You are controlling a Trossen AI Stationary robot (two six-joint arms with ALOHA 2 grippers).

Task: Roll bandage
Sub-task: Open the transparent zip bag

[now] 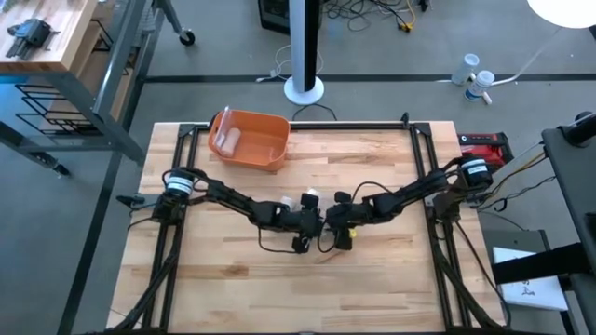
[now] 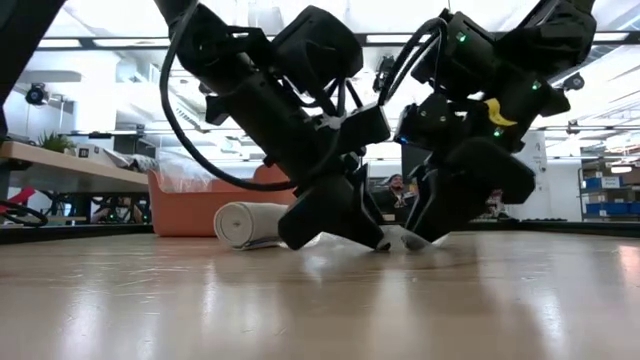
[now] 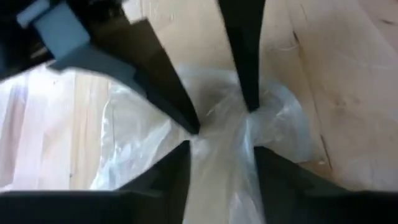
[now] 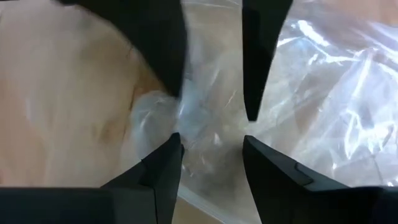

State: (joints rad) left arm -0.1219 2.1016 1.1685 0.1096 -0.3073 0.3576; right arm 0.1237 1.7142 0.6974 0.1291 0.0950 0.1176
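A clear plastic wrapper (image 3: pixel 249 134) lies at the middle of the wooden table (image 1: pixel 279 288), where both grippers meet tip to tip. The left gripper (image 3: pixel 221 152) reaches in from the left with its fingers a little apart around a bunched fold of the film; the right gripper (image 4: pixel 211 140), coming from the right, straddles the same film with a like gap. Whether either truly pinches it I cannot tell. Both arms stretch low and slant steeply down to the tabletop. A rolled white bandage (image 2: pixel 248 224) lies just behind the left gripper. An orange bin (image 1: pixel 250 140) sits at the table's far left. Beyond lies a bright workshop with shelving.
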